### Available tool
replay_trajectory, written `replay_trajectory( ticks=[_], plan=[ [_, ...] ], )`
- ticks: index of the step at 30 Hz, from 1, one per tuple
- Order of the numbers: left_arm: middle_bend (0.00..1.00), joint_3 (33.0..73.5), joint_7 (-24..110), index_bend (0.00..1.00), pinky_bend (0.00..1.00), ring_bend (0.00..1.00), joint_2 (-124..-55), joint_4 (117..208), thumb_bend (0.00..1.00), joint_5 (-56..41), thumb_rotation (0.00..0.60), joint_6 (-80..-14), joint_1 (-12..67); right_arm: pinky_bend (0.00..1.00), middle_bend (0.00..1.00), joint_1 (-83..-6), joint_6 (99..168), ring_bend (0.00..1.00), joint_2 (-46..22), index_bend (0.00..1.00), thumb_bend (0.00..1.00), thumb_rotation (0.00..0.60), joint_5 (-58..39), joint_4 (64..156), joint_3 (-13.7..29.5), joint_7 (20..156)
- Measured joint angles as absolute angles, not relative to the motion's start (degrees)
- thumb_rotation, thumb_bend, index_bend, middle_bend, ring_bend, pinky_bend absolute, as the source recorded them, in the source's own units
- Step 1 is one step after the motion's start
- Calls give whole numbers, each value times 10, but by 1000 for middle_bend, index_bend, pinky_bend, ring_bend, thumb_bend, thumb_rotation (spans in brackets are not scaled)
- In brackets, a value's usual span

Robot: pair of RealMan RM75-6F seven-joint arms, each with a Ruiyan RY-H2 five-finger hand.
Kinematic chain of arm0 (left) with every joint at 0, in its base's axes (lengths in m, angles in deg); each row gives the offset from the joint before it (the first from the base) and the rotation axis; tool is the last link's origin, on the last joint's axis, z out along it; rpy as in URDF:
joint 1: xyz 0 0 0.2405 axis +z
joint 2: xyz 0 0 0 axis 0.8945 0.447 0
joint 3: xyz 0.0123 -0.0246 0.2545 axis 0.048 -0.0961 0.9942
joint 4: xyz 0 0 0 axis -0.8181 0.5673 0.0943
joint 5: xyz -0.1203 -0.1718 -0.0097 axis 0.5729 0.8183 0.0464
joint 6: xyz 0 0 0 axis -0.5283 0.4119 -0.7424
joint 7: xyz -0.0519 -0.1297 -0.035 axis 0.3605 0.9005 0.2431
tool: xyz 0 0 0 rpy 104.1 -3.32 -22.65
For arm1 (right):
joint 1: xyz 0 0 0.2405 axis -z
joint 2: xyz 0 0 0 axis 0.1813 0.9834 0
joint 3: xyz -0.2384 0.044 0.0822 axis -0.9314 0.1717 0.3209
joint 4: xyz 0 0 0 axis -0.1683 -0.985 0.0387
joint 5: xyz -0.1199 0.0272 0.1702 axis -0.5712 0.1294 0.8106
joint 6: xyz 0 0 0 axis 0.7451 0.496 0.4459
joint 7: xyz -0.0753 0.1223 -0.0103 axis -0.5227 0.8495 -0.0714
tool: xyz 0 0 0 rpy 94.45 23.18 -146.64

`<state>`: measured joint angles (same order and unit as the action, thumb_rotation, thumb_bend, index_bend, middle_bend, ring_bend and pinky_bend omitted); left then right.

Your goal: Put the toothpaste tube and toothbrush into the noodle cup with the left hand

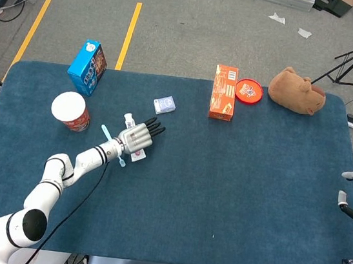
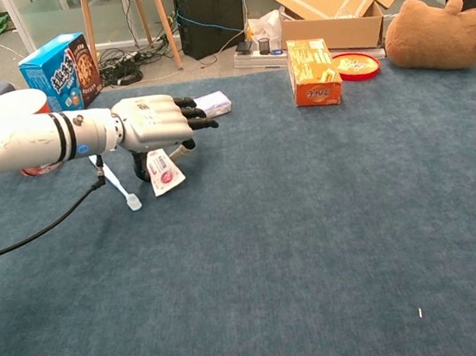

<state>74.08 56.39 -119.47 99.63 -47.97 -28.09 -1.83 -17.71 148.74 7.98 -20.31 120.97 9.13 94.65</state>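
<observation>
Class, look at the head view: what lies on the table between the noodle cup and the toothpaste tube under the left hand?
The light-blue toothbrush lies between the noodle cup and the toothpaste tube, partly beneath the left hand's wrist. The head view shows it best.

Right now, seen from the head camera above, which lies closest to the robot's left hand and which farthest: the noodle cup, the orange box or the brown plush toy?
Measured from the left hand in the head view:
1. Noodle cup, just to the hand's left, near the table's left edge.
2. Orange box, at the far edge, to the hand's right.
3. Brown plush toy, at the far right corner.
</observation>
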Motion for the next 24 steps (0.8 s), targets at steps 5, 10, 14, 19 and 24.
replay_trajectory(
  ticks=[5, 10, 14, 19, 24],
  plan=[
    [0, 740, 564, 664, 0, 0, -1195, 997, 0, -479, 600, -287, -18, 560, 422, -177, 1486, 290, 80, 389, 351, 600, -203, 1210, 91, 947],
    [0, 733, 570, 696, 0, 0, -1194, 1000, 0, -472, 600, -292, -18, 560, 422, -178, 1484, 290, 80, 389, 351, 600, -202, 1209, 91, 946],
    [0, 721, 582, 716, 0, 0, -1194, 1008, 0, -460, 600, -295, -18, 560, 422, -179, 1483, 290, 79, 389, 351, 600, -202, 1209, 90, 945],
    [0, 712, 587, 736, 0, 0, -1191, 1016, 0, -452, 600, -299, -19, 560, 422, -180, 1481, 290, 78, 389, 351, 600, -203, 1210, 89, 943],
    [0, 699, 594, 748, 0, 0, -1189, 1025, 0, -440, 600, -303, -18, 560, 422, -180, 1481, 290, 78, 389, 351, 600, -204, 1211, 88, 942]
  ],
)
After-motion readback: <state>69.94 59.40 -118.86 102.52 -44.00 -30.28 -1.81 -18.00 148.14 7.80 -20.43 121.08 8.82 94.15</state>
